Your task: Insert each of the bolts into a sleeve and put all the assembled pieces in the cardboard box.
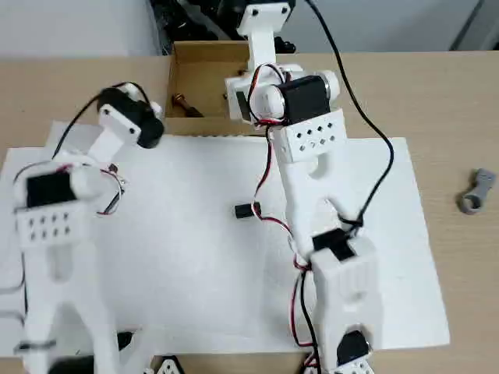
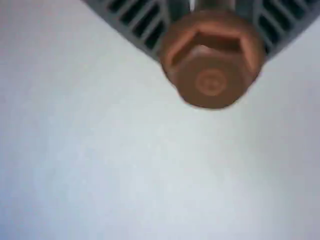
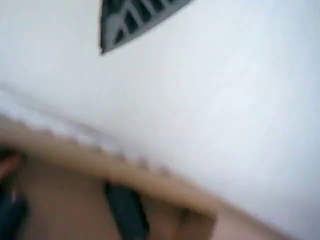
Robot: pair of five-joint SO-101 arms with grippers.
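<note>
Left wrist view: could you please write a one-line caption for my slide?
Copper-coloured hex bolt held between grey ribbed fingers, head facing the camera, white sheet behind.

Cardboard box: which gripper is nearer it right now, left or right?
Right. The right gripper sits at the cardboard box rim, partly over its opening. The left gripper, shut on a bolt, is outside the box, off its side wall.
</note>
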